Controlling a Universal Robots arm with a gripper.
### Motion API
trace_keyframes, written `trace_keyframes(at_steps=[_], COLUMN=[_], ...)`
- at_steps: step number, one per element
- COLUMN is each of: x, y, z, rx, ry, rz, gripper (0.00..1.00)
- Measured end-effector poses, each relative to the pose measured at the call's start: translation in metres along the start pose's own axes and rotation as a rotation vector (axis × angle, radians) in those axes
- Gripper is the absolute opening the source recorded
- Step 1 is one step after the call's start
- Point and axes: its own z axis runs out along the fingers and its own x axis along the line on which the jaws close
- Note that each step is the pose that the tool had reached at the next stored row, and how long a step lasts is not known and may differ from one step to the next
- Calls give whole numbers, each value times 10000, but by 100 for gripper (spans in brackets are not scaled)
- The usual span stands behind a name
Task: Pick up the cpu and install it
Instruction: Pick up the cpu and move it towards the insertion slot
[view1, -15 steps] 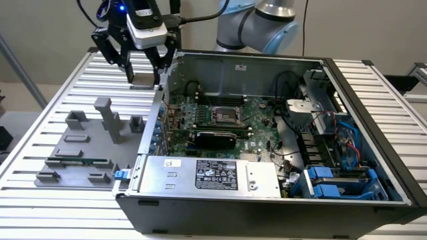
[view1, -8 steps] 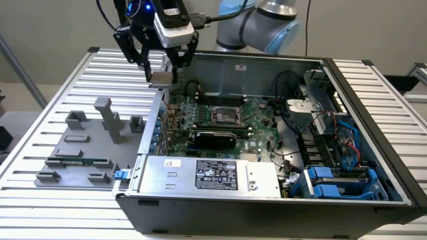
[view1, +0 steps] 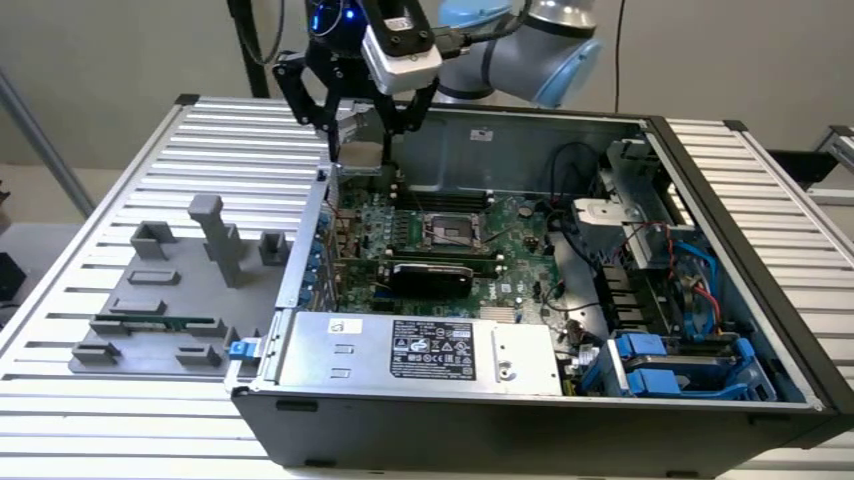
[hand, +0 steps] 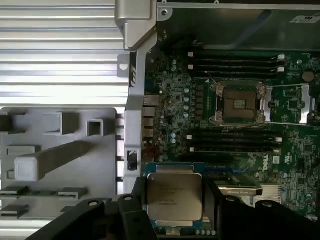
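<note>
One cpu (hand: 175, 196) in the grasp of the hand (hand: 175, 201): black fingers (hand: 139, 200) press against two opposite edges, and the silver-grey top faces the wrist camera. Faint print shows on the lid, too small to read.

Exterior view: the hand (view1: 358, 135) hangs above the far corner of the open computer case (view1: 534, 425), on the exterior view's left, over the case wall. The cpu is clear of the board, held in the air.

The motherboard (hand: 170, 100) lies flat in the case. The socket (hand: 239, 104) sits near the board's middle, between rows of black memory slots (hand: 235, 62), well apart from the held cpu. The cpu is not yet seated.

A power-supply box (view1: 414, 350) with a black label sits at the near edge of the case.

On the slatted counter (view1: 134, 180), to the exterior view's left of the case, is a grey fixture block (view1: 160, 290). A thin green memory stick (view1: 167, 323) lies in one of its slots.
</note>
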Motion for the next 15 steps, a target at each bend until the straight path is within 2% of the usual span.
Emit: trace_keyframes(at_steps=[9, 15], x=[-392, -568], y=[67, 203], z=[-5, 13], rx=[-36, -37], ry=[1, 1], rz=[-2, -1], gripper=[55, 55])
